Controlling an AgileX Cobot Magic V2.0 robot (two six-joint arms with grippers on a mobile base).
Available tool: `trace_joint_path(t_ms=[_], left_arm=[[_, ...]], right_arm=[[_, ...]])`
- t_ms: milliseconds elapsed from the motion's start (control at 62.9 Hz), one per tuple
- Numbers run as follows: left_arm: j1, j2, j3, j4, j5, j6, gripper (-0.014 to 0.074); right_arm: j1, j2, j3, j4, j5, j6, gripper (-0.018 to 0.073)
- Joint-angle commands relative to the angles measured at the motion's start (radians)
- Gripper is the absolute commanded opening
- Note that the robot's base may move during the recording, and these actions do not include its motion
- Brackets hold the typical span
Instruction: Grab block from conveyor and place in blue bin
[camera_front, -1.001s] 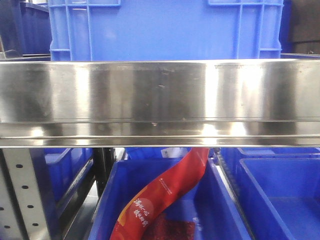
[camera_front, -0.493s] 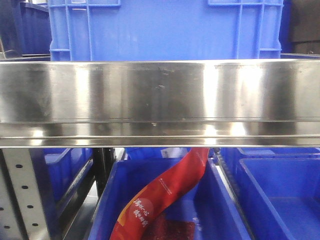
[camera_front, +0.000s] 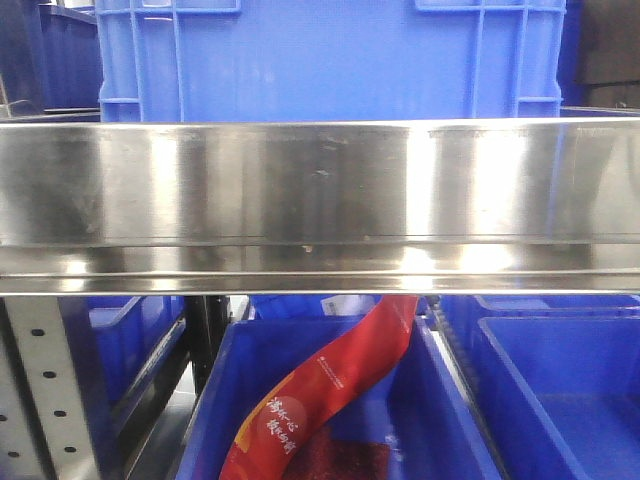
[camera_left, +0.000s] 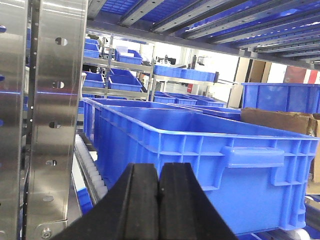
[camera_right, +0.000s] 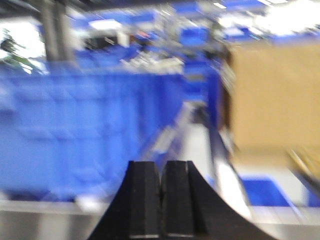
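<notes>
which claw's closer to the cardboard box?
Right, likely. The cardboard box looms large just ahead-right of the right claw, though that view is blurred. From the left claw, the box sits beyond the blue bin, off to the right.

A: Front view status?
B: Sharp and unevenly lit. The stainless steel rail (camera_front: 320, 205) carries broad vertical glare bands, strongest at the right. The space beneath it is in shadow.

A: Left wrist view?
B: In focus. Bright background light overexposes the far opening (camera_left: 175, 57). The perforated steel upright (camera_left: 55, 125) reflects it.

A: Right wrist view?
B: Heavily blurred throughout. The blue bin (camera_right: 85, 130) and the cardboard box (camera_right: 275, 95) lack edges. The top right corner is blown out.
</notes>
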Motion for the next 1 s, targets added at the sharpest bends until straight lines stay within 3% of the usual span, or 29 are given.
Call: trace_joint_path(t_ms=[0,175,286,683,794,985], left_arm=[[0.003,-0.006,0.001,-0.002,-0.016,0.0,-0.0111],[0.003,-0.008,0.001,-0.002,-0.016,0.0,-0.0111],[0.003,-0.008,0.001,-0.002,-0.016,0.0,-0.0111],[0.003,-0.008,0.001,-0.002,-0.016,0.0,-0.0111],[0.003,-0.008,0.001,-0.002,-0.016,0.0,-0.0111],[0.003,-0.008,0.001,-0.002,-0.016,0.0,-0.0111]], right_arm=[[-0.056,-0.016,0.07,-0.012,-0.02,-0.003,-0.0167],[-0.083,-0.016,0.138,-0.012,-0.177,-0.003,-0.0167],[-0.083,-0.016,0.138,-0.012,-0.197,-0.003,-0.0167],[-0.083,-0.016,0.138,-0.012,-0.16,-0.003,-0.0167],[-0.083,-0.016,0.138,-0.089,-0.137,-0.003,-0.0167],[-0.083,-0.016,0.138,-0.091,-0.137,-0.004,-0.0167]])
